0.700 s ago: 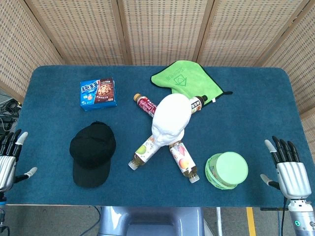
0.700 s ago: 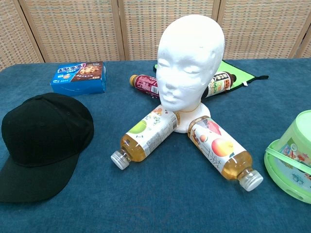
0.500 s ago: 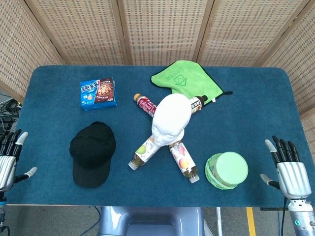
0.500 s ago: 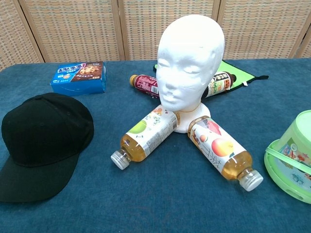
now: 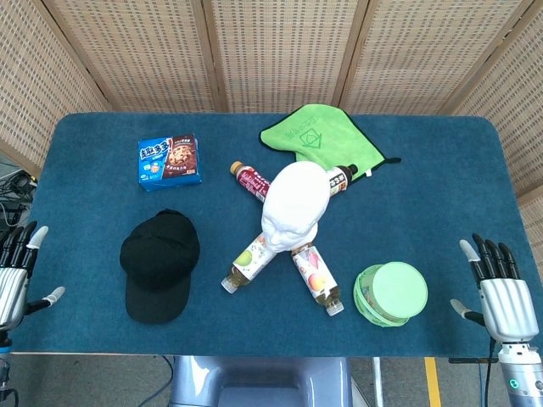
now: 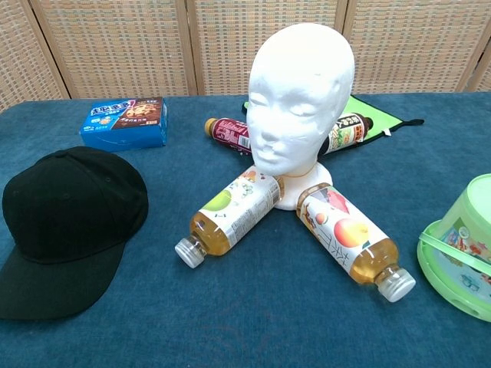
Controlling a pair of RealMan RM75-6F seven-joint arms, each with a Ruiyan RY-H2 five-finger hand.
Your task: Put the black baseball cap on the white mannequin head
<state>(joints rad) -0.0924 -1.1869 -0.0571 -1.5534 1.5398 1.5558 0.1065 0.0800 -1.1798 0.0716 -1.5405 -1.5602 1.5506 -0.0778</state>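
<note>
The black baseball cap (image 5: pixel 159 263) (image 6: pixel 67 222) lies flat on the blue table, front left, brim toward me. The white mannequin head (image 5: pixel 294 208) (image 6: pixel 299 103) stands upright at the table's middle, bare. My left hand (image 5: pixel 15 273) hangs open at the table's left edge, well left of the cap, holding nothing. My right hand (image 5: pixel 501 292) is open at the right front corner, fingers apart and empty. Neither hand shows in the chest view.
Several drink bottles lie around the head's base: two in front (image 5: pixel 249 263) (image 5: pixel 315 276), two behind (image 5: pixel 251 181) (image 5: pixel 340 177). A green lidded tub (image 5: pixel 391 293) sits front right, a blue cookie box (image 5: pixel 170 161) back left, a green cloth (image 5: pixel 326 140) behind the head.
My right hand has stayed in place. The rest is unchanged.
</note>
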